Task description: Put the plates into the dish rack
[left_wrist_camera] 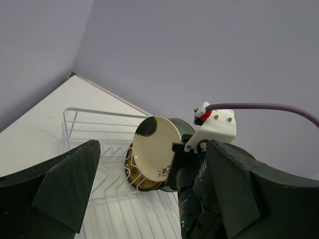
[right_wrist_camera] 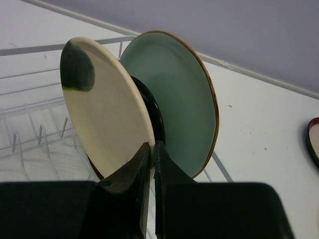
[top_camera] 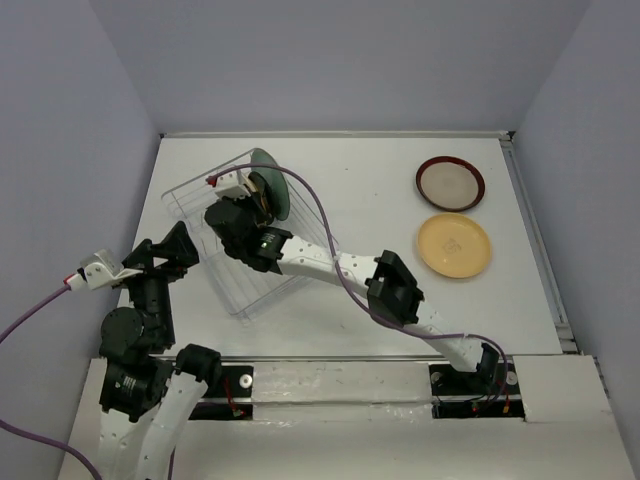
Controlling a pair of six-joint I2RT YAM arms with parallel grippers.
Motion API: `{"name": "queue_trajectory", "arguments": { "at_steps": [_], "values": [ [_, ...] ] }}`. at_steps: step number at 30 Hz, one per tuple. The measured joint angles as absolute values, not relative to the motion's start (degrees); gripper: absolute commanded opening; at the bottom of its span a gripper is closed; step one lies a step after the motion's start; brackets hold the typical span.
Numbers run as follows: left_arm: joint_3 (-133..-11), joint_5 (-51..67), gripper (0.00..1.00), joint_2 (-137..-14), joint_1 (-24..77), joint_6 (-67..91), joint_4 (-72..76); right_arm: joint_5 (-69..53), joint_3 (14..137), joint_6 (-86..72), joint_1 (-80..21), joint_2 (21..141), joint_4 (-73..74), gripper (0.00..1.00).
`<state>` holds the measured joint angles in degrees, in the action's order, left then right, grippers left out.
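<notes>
We are in the middle of the loading, placing the cream plate [right_wrist_camera: 107,114]. The right fingers [right_wrist_camera: 142,169] pinch its lower rim, pressed almost together on the thin edge, and hold it upright over the dish rack [top_camera: 238,292], which sits askew in the upper left of the overhead view.

The mint-green plate [right_wrist_camera: 184,104] stands on edge at the far end of the rack. The black plate [right_wrist_camera: 153,112] shows as a dark sliver between it and the cream one. In the left wrist view the yellow patterned plate [left_wrist_camera: 137,179] peeks out below the cream plate, low in the rack.

The left fingers [left_wrist_camera: 65,184] are spread wide and hold nothing. They sit near the rack's left side.

Two plates wait flat on the counter [top_camera: 360,200] in the upper right: the red-rimmed plate [top_camera: 450,183] and, just below it, the orange-yellow plate [top_camera: 454,245].

We cannot tell whether the cream plate's rim is seated between the wires yet. We judge the next move is to open the fingers and draw back straight. Tipping a neighbour looks like the main risk.
</notes>
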<state>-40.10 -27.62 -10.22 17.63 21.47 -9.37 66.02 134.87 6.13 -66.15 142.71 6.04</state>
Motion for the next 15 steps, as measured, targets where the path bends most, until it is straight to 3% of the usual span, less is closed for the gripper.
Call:
{"name": "queue_trajectory", "arguments": {
  "at_steps": [3, 11, 15],
  "values": [
    [-40.10, -27.62, 0.99, -10.22, 17.63, 21.47, -9.37, 65.93, 135.06, 5.52, -66.13, 142.98, 6.09, 0.10],
    [-40.10, -27.51, 0.99, -10.24, 17.63, 21.47, -9.37, 61.04, 133.14, -0.16, -66.13, 142.58, 7.53, 0.43],
    [-40.10, -27.42, 0.99, -10.31, 17.63, 21.47, -9.34, 57.84, 128.27, -3.84, -66.13, 140.53, 8.97, 0.45]
  ]
}}
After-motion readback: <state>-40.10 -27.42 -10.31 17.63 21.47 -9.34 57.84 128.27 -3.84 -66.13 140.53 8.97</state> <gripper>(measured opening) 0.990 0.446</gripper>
